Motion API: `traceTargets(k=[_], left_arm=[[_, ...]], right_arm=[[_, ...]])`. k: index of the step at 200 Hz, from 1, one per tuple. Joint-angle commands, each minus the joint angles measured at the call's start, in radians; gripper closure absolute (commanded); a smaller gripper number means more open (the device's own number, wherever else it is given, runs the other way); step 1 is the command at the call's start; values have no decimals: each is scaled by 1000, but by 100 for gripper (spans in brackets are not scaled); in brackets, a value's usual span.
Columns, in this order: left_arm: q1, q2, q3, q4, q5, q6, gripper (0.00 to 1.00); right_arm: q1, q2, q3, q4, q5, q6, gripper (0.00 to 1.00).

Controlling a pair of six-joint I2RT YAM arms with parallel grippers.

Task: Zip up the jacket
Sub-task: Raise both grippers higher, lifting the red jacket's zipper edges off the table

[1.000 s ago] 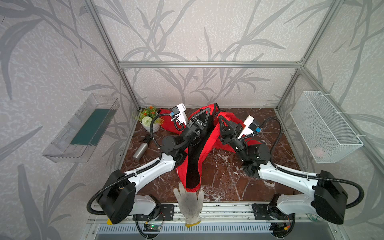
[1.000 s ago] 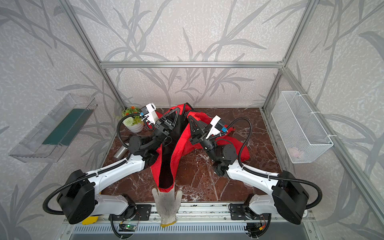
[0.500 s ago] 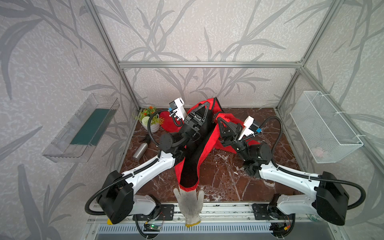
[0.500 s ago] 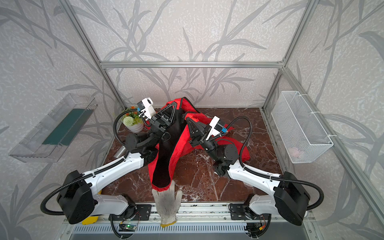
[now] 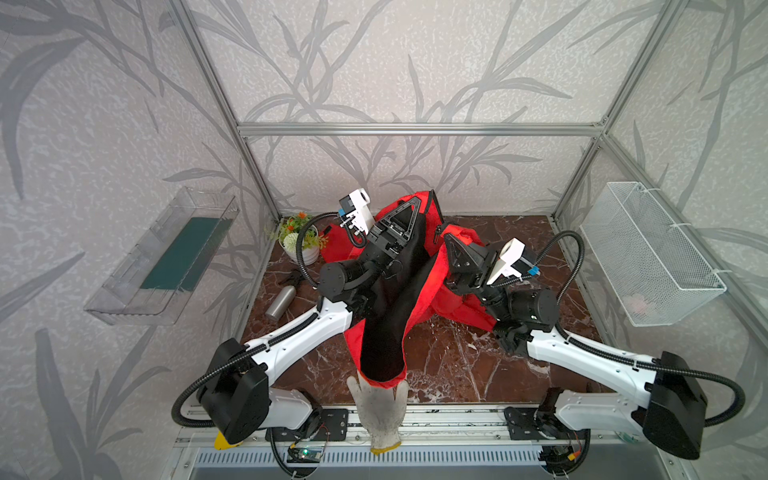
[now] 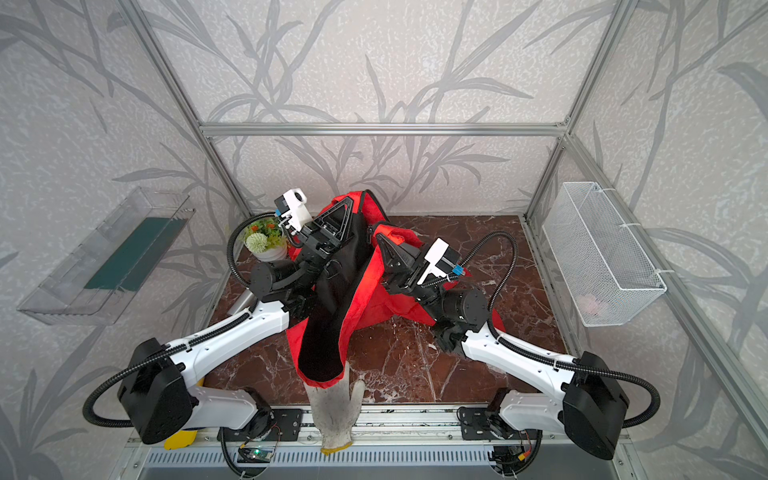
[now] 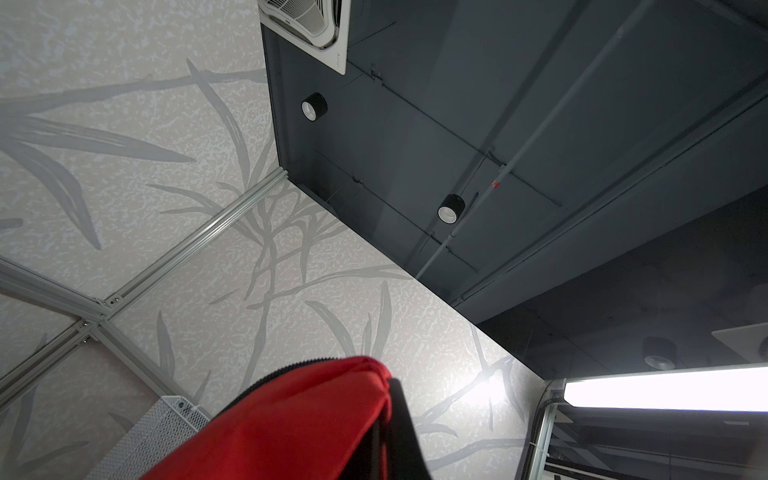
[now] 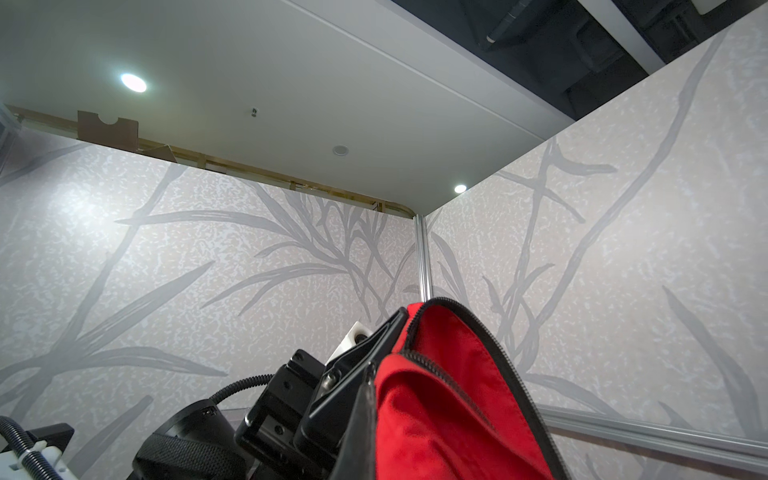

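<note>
The left end effector (image 5: 413,204) and the right end effector (image 5: 446,238) stand high over the back middle of the desk (image 5: 457,365). Each is clamped shut on a fold of the red jacket (image 5: 432,295), and cloth buries their fingertips in both wrist views. A black-lined panel hangs toward the front edge, its hem overlapping the fingers of a white work glove (image 5: 380,409). The rest heaps behind the arms, partly hidden. Zipper teeth (image 8: 494,345) show, but the slider's place cannot be made out.
</note>
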Motion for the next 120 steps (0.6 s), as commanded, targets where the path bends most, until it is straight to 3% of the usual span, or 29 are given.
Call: traceTargets(k=[1, 83, 120], left_arm=[[-4, 7, 49, 68, 14, -19, 100], [-2, 23, 88, 68, -80, -23, 100], [3, 53, 99, 69, -92, -97, 100]], right_arm=[[1, 7, 76, 74, -20, -55, 100], [-2, 63, 133, 74, -47, -184, 100], [-17, 80, 128, 74, -47, -233, 100]])
